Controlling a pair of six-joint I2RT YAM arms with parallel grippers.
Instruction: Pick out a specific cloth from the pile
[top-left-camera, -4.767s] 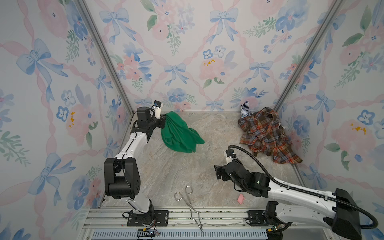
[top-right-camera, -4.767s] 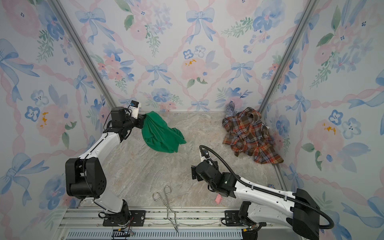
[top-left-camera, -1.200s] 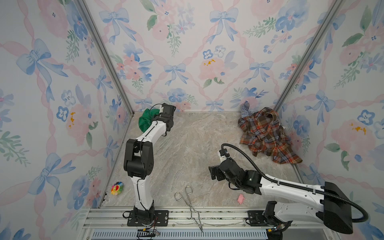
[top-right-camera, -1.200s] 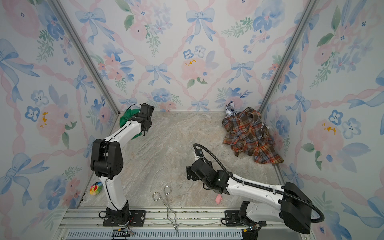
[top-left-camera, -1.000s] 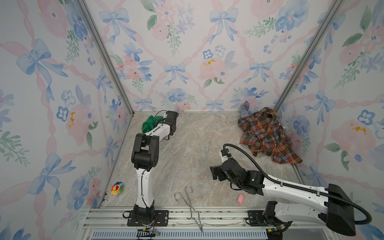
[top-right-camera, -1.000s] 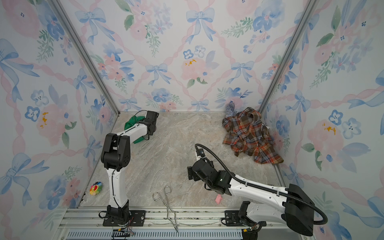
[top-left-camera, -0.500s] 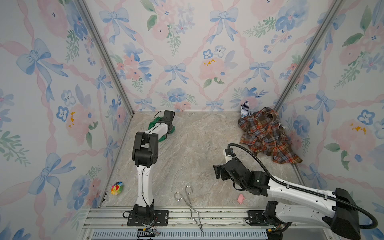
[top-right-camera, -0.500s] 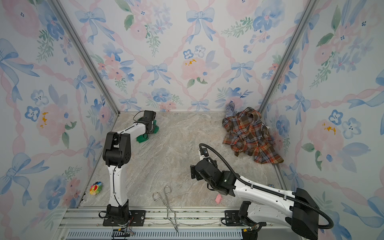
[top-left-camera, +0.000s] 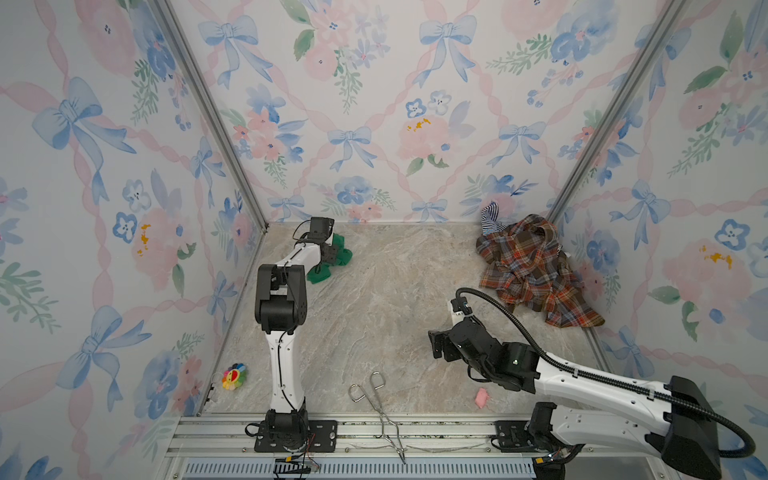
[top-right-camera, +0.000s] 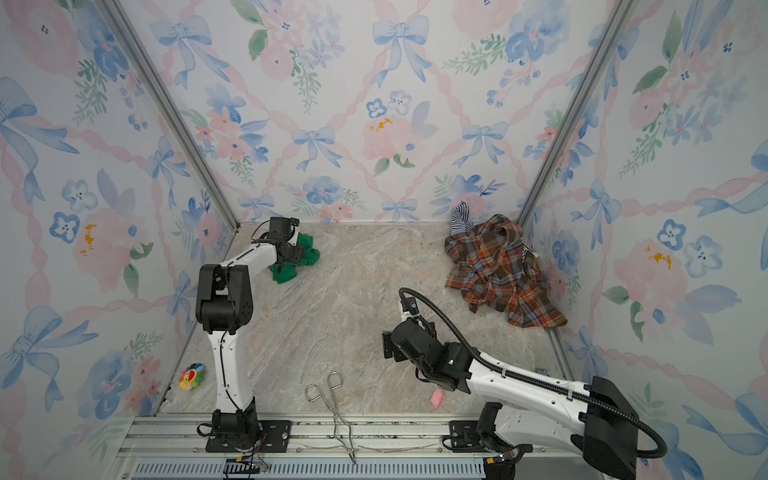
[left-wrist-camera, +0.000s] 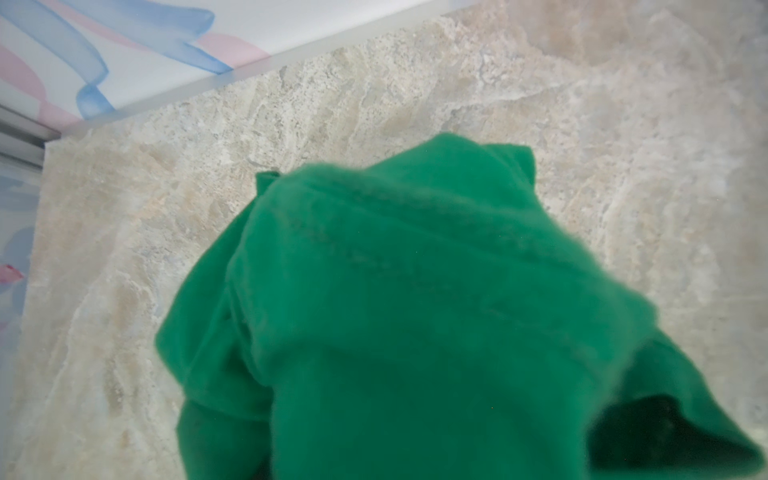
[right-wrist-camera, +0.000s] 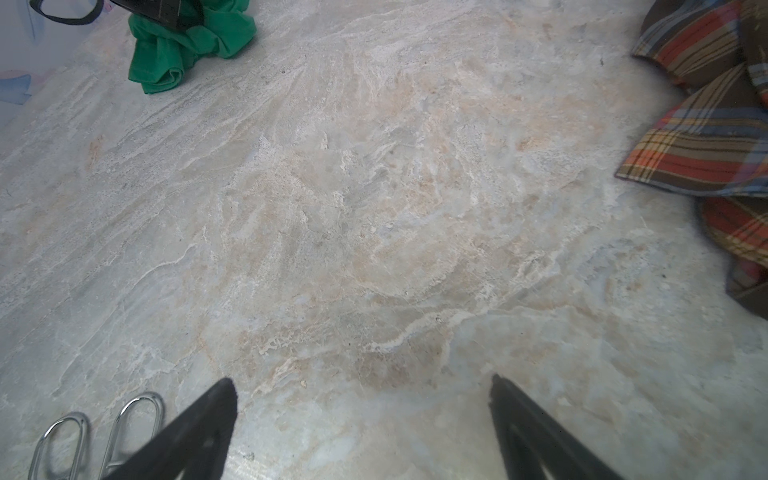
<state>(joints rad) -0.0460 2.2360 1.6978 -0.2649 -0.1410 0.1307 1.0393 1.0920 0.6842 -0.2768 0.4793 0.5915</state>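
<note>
The green cloth (top-left-camera: 320, 275) (top-right-camera: 284, 274) lies bunched on the marble table near the back left corner, far from the pile. My left gripper (top-left-camera: 332, 257) (top-right-camera: 297, 253) is down in its folds. In the left wrist view the cloth (left-wrist-camera: 415, 311) covers the jaws, so their state is hidden. The pile stays at the back right: the plaid shirt (top-left-camera: 532, 270) (top-right-camera: 498, 270) with the striped cloth (top-left-camera: 490, 220) (top-right-camera: 459, 218) behind it. My right gripper (top-left-camera: 436, 345) (right-wrist-camera: 361, 384) hovers low over bare table at the front, open and empty. The right wrist view also shows the cloth (right-wrist-camera: 183, 45).
Metal tongs (top-left-camera: 374, 390) (right-wrist-camera: 95, 432) lie at the front edge, partly over the rail. A small pink piece (top-left-camera: 481, 398) sits beside the right arm. A colourful flower toy (top-left-camera: 235, 376) lies by the left wall. Papered walls close three sides.
My left arm has brought the green cloth down from the air onto the table at the back left, where it now lies bunched. The right gripper shifted only slightly.
</note>
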